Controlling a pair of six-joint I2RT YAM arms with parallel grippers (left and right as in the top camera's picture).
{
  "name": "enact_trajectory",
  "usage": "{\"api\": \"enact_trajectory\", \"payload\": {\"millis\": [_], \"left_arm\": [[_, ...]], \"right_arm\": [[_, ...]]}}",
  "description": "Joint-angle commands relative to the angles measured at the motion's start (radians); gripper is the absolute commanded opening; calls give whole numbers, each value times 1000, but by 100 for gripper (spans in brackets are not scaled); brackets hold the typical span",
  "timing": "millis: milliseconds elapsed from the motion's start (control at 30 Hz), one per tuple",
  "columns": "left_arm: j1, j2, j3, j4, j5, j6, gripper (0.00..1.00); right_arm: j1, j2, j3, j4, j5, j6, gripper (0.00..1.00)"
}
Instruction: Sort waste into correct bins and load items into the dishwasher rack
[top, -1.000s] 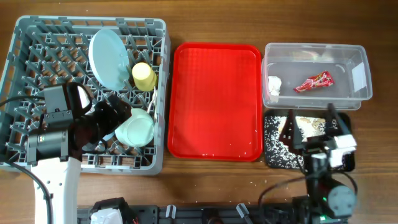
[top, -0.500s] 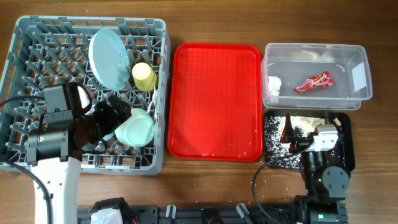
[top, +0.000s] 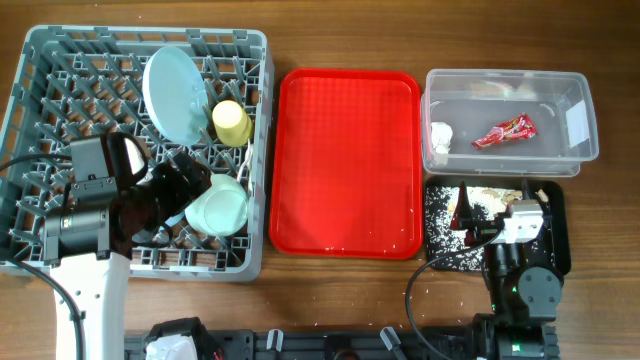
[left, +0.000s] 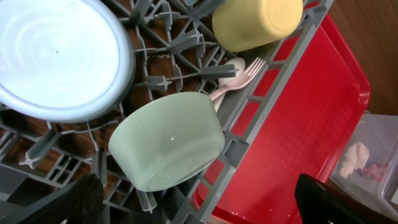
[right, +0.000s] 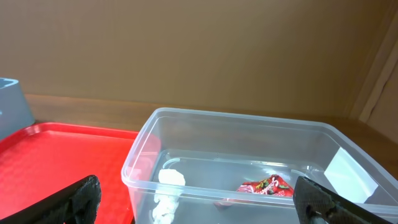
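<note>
My two arms, fingers spread wide and empty. The left gripper hangs over the dishwasher rack at left. There the plate stands on the far side, the yellow cup just right of it and a mint bowl nearer, with the fork and spoon between them. The right gripper faces the clear tub, far right, which holds the wrapper and tissue. Food scraps lie in the black tray, near right, beside the red tray.
</note>
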Motion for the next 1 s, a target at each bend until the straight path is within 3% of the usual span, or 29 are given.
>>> {"api": "enact_trajectory", "payload": {"millis": [0,133,300,400,467,567,633,900,967], "left_arm": [[-4,0,13,3,11,2,100],[-6,-153,-34,19,12,2,100],[-67,-698,-294,132,12,-2,100],[-147,-972,-458,415,12,-2,100],[-184,-1059,-578,700,12,-2,100],[-194,-1060,-726,1024,11,-1,100],[-194,-1061,-799,1104,-21,-1,100],[-193,-1061,-1012,1141,-180,2,100],[-167,-1061,-1023,1024,-217,2,100]], "right_arm": [[-4,-9,-1,2,-16,-16,100],[-4,-9,-1,2,-16,-16,100],[-4,-9,-1,2,-16,-16,100],[-4,-6,-1,2,-16,-16,100],[-4,-4,-1,2,-16,-16,100],[-4,-4,-1,2,-16,-16,100],[-4,-4,-1,2,-16,-16,100],[-4,-4,-1,2,-16,-16,100],[-4,-4,-1,2,-16,-16,100]]}}
